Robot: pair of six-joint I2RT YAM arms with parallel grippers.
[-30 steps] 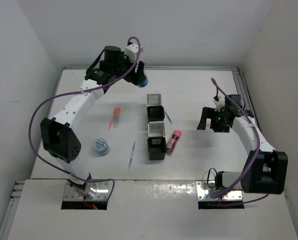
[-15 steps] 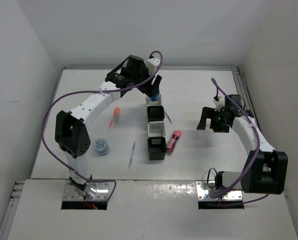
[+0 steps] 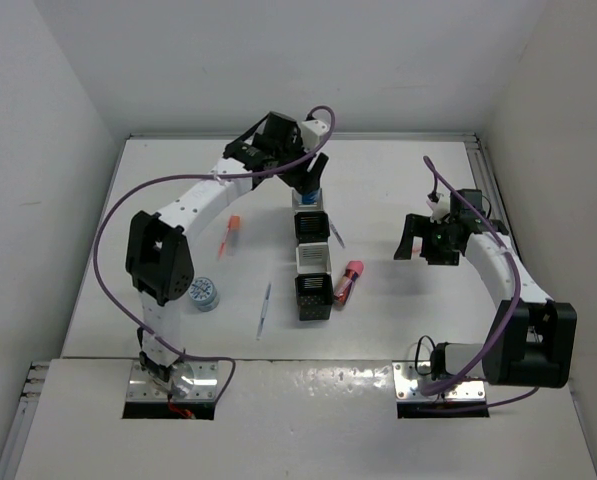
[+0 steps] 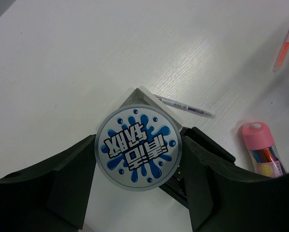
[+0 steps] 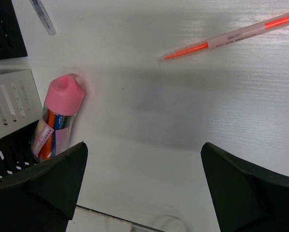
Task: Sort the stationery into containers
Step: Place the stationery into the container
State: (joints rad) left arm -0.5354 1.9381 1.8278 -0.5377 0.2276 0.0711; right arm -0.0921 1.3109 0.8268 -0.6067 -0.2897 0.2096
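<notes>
While the left gripper point(image 3: 309, 183) hangs over the far end of the cup row point(image 3: 313, 262), the top view shows it pinching a roll point(image 3: 314, 194) just above the end cup point(image 3: 308, 205); second roll point(image 3: 203, 293) well left of the row, marker point(image 3: 349, 283) just right of it, right gripper point(image 3: 410, 240) farther right. Left wrist: fingers point(image 4: 62, 188) press opposite edges of the roll point(image 4: 137, 147), label up, cup corner point(image 4: 140, 94) under it. Judged light, stiff, slick-rimmed; grip across the diameter suits it, but the cup looks barely roll-wide, so release square. Right wrist: right gripper point(image 5: 143, 154) spread wide, nothing between; marker point(image 5: 57, 121) just beside the row, stick point(image 5: 231, 36) well off it.
</notes>
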